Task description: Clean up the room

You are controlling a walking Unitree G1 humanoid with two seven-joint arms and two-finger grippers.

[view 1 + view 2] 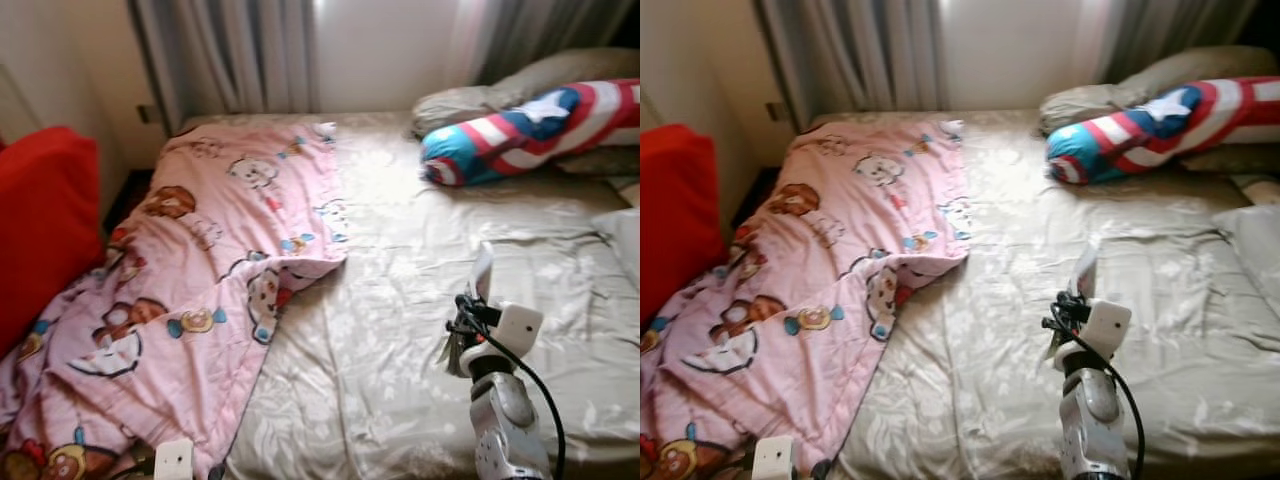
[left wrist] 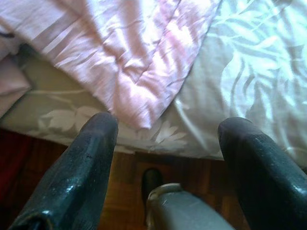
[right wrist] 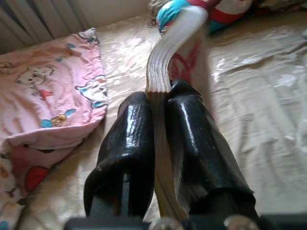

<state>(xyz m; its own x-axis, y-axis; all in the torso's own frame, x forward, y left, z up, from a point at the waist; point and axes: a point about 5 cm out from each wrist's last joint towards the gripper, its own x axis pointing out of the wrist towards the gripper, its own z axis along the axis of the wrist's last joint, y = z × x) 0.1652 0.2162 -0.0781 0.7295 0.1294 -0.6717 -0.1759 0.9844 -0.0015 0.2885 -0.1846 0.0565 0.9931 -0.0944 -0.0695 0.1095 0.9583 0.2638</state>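
Note:
My right gripper (image 3: 158, 98) is shut on a thin book (image 3: 170, 48), clamped by its page edge. The book (image 1: 482, 272) stands upright above the beige bed sheet (image 1: 400, 300), over the bed's near right part. A pink cartoon blanket (image 1: 210, 270) covers the left side of the bed and spills over its near corner. My left gripper (image 2: 165, 129) is open and empty, low beside the bed's near left edge, just above the blanket's near corner (image 2: 139, 103). The left wrist (image 1: 173, 460) shows at the bottom of the left eye view.
A long cushion with red, white and blue rings (image 1: 530, 125) lies at the head of the bed against grey pillows (image 1: 560, 75). A red seat (image 1: 40, 220) stands left of the bed. Curtains (image 1: 230, 50) hang behind. Dark wood floor (image 2: 129, 191) lies under the left gripper.

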